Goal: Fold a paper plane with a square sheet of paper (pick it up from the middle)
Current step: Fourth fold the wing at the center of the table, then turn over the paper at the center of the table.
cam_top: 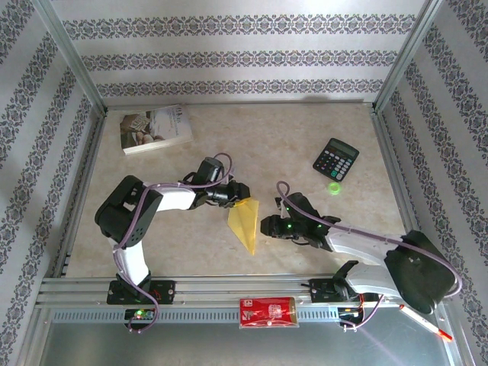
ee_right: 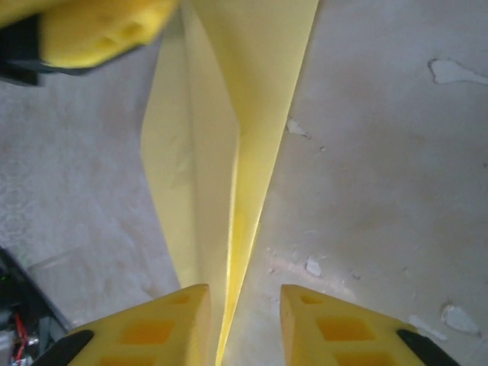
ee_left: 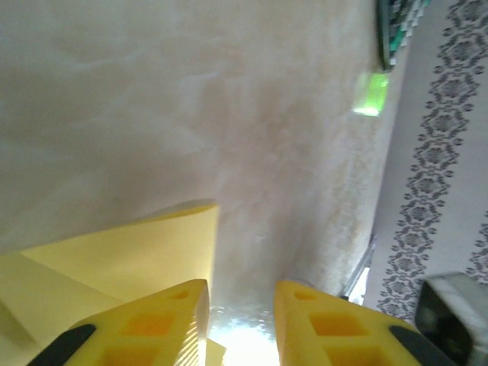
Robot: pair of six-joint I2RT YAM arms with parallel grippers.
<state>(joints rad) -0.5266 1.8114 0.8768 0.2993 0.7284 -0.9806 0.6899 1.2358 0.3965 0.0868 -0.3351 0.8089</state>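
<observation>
Right wrist: paper plane [ee_right: 221,152] ran off top edge, tip lost at bottom; left wrist: calculator [ee_left: 396,30] cut by top edge, green object [ee_left: 371,94] blurred; top view: red packet [cam_top: 267,312] print too small to read.

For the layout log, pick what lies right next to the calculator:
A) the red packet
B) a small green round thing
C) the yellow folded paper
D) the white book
B: in the top view the small green round thing sits just off the near edge of the calculator.
</observation>
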